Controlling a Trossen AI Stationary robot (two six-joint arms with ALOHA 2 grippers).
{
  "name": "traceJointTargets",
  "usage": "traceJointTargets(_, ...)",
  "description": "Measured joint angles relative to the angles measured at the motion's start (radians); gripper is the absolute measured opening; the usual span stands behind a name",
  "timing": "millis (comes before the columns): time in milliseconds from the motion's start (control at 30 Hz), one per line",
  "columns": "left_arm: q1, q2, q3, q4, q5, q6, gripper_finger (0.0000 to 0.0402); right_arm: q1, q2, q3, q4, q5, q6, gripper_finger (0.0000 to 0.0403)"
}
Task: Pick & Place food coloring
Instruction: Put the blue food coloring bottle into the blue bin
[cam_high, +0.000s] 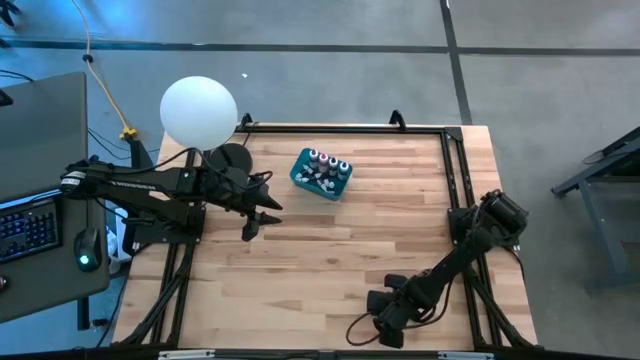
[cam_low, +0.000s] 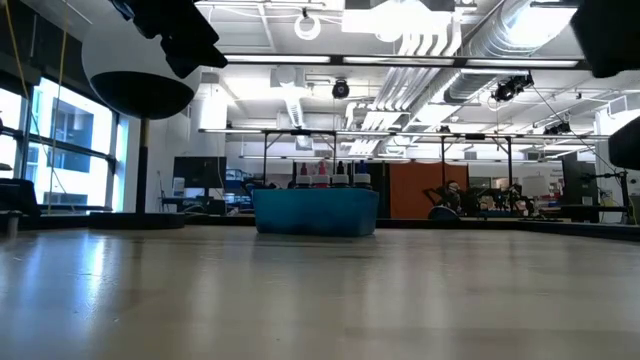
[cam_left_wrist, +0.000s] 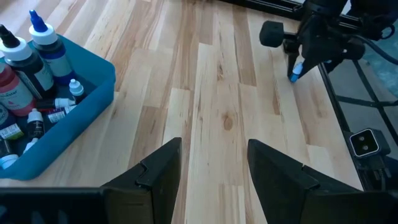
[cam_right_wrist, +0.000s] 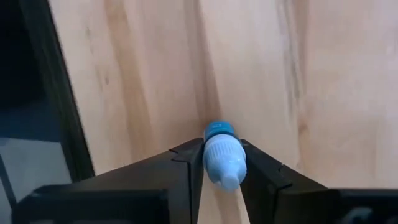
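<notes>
A teal tub (cam_high: 320, 175) stands at the table's far middle with several small food coloring bottles (cam_high: 325, 162) upright in it; it also shows in the low view (cam_low: 315, 212) and the left wrist view (cam_left_wrist: 68, 118). My left gripper (cam_high: 262, 220) hovers open and empty to the tub's near left. My right gripper (cam_high: 385, 318), near the table's front edge, is shut on one small bottle (cam_right_wrist: 222, 155) with a blue body and a whitish cap. That bottle also shows in the left wrist view (cam_left_wrist: 296, 72). My right gripper pinches the bottle between its two fingers (cam_right_wrist: 186, 165) at the whitish cap (cam_right_wrist: 224, 163), one finger on each side. The fingers come from above, pointing down. The cap end points back toward the wrist and the blue body (cam_right_wrist: 219, 131) toward the table. Whether the body touches the wood I cannot tell.
A big white ball (cam_high: 198, 110) stands at the table's far left corner. A black frame (cam_high: 450, 180) runs along the table's edges. Bare wood (cam_high: 340, 250) lies between the two arms. A desk with a keyboard (cam_high: 30, 225) is left of the table.
</notes>
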Motion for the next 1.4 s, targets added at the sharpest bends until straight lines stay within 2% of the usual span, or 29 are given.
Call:
traceJointTargets(133,0.0,0.0,0.0,0.0,0.0,0.0,0.0182,-0.03,0.0,0.0,0.0,0.034,0.0,0.0079)
traceJointTargets(233,0.0,0.0,0.0,0.0,0.0,0.0,0.0182,-0.073,0.0,0.0,0.001,0.118,0.0,0.0076)
traceJointTargets(367,0.0,0.0,0.0,0.0,0.0,0.0,0.0182,-0.172,-0.002,0.001,0.002,0.237,-0.038,0.0076)
traceJointTargets(467,0.0,0.0,0.0,-0.001,0.0,0.0,0.0182,-0.268,-0.008,0.003,0.006,0.28,-0.078,0.0079)
traceJointTargets(800,0.0,0.0,0.0,-0.011,-0.003,0.055,0.0182,-0.562,-0.064,0.003,0.17,0.241,-0.402,0.0082)
traceJointTargets(1067,0.0,0.0,0.0,-0.017,-0.003,0.061,0.0182,-0.759,-0.17,0.005,0.257,0.389,-0.658,0.0082)
traceJointTargets(1267,0.0,0.0,0.0,-0.036,-0.003,0.061,0.0182,-0.915,-0.171,0.005,0.256,0.227,-0.684,0.0082)
traceJointTargets(1400,0.0,0.0,0.0,-0.049,-0.003,0.062,0.0182,-0.985,-0.17,0.003,0.21,0.155,-0.749,0.0082)
